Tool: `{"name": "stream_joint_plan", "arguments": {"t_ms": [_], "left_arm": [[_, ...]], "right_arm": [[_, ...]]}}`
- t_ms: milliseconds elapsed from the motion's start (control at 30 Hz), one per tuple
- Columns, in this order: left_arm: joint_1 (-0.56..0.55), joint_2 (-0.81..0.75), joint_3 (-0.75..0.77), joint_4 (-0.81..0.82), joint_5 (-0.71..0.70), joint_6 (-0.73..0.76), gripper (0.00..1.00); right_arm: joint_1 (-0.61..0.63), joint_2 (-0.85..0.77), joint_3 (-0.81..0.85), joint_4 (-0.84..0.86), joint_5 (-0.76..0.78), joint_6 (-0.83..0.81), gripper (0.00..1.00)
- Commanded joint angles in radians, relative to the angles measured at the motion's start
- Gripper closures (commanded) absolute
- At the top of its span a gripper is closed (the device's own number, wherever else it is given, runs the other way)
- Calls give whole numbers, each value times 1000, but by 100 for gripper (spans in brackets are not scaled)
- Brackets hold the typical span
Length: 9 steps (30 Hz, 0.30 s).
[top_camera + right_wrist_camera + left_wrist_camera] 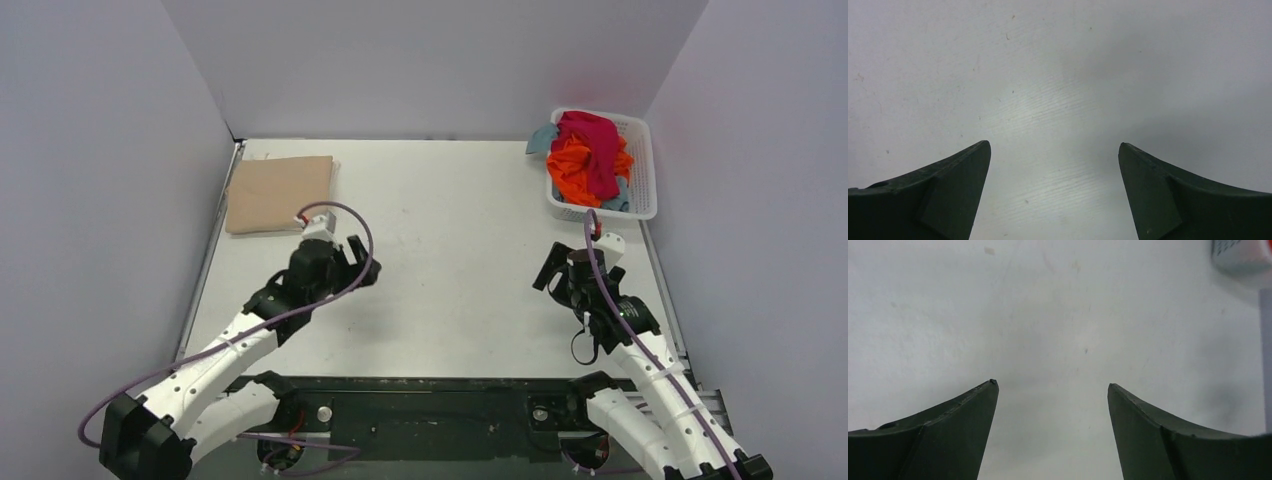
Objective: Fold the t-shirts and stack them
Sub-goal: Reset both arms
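Base rail: nearest you, the black mounting rail [430, 405] is running along the bottom edge of the top view, and both white arms are rising from it.
Left gripper: your left gripper [362, 260] is hovering at centre-left of the top view. In its wrist view [1050, 385] the dark fingers [948, 435] are standing wide apart, holding nothing, with bare surface between them.
Right gripper: your right gripper [548, 268] is hanging at centre-right. In its wrist view [1054, 144] its fingers [933, 195] are spread just as wide and are empty.
Table: the white table [460, 220] is filling the middle of the view. Up close it is showing faint specks and scuffs.
Room: plain pale grey walls are closing in at the left, the back [430, 60] and the right.
Tan t-shirt: you are seeing it folded into a flat rectangle [280, 193] at the upper left of the table, just beyond the left gripper.
Basket: the white mesh basket [648, 170] is sitting at the upper right corner of the table.
Other t-shirts: a magenta t-shirt [592, 140] is lying bunched over an orange one [572, 165] in the basket. A teal one [542, 138] is spilling over the basket's left rim.
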Motion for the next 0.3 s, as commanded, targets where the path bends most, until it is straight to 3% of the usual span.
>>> {"name": "stream_joint_plan", "arguments": {"t_ms": [0,100,267], "left_arm": [[-171,-24,-99,11,-145,-111,10],[-198,-60,-134,-94,-233,-155,9],[-199,-123,-165,-62,-260,-151,9]], "right_arm": [[-5,-54,-78,-2,40,58,5],[-5,-81,-140,19,75,95,6],[-5,-96,-180,61,84,106,7]]}}
